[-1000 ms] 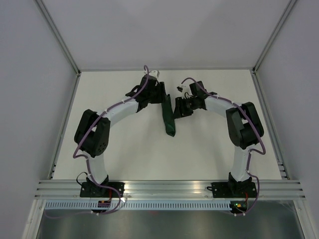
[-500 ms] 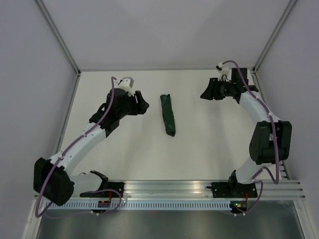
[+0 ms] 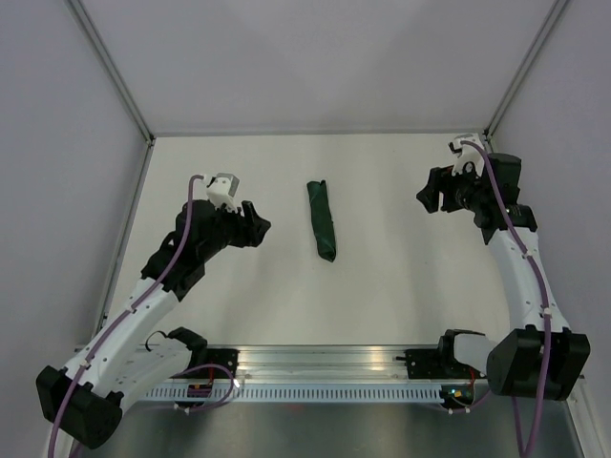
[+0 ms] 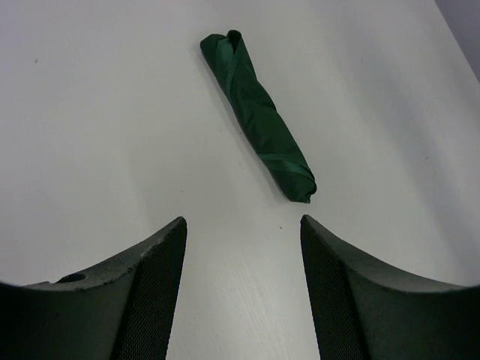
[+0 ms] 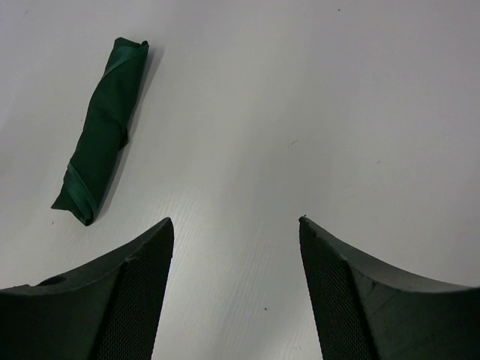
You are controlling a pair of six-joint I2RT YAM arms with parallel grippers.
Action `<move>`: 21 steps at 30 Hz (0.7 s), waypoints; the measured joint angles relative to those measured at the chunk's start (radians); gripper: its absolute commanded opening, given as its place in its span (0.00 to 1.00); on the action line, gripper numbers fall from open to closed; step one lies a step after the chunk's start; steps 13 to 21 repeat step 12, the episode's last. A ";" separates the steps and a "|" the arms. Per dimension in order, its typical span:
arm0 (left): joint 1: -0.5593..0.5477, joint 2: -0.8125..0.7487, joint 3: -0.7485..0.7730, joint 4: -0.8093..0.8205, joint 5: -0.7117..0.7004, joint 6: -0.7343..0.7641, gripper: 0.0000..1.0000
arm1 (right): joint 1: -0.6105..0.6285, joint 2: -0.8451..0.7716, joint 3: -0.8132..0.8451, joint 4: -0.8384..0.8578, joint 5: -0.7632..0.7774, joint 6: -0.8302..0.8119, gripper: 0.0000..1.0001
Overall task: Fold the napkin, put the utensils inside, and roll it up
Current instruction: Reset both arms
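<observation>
The dark green napkin (image 3: 324,220) lies rolled into a tight, narrow bundle on the white table, at mid-table. It also shows in the left wrist view (image 4: 259,117) and in the right wrist view (image 5: 103,132). No orange utensils are in sight; any inside the roll are hidden. My left gripper (image 3: 260,224) is open and empty, to the left of the roll and apart from it. My right gripper (image 3: 429,196) is open and empty, well to the right of the roll. In both wrist views the jaws stand wide apart over bare table.
The white table (image 3: 239,296) is walled by grey panels with metal frame posts at the back corners. An aluminium rail (image 3: 325,361) runs along the near edge, with both arm bases bolted on it. Purple cables run along both arms.
Both grippers were at the roll's upper end a second ago. They have let go and drawn apart, the left arm back to the left, the right arm to the far right. The roll stays put.
</observation>
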 measured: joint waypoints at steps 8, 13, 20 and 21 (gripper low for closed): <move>0.000 -0.032 -0.008 -0.031 0.035 0.013 0.68 | -0.001 0.039 -0.020 -0.001 0.045 -0.025 0.74; 0.000 -0.063 -0.008 -0.031 0.043 0.017 0.68 | -0.001 0.042 -0.034 0.000 0.052 -0.025 0.75; 0.000 -0.063 -0.008 -0.031 0.043 0.017 0.68 | -0.001 0.042 -0.034 0.000 0.052 -0.025 0.75; 0.000 -0.063 -0.008 -0.031 0.043 0.017 0.68 | -0.001 0.042 -0.034 0.000 0.052 -0.025 0.75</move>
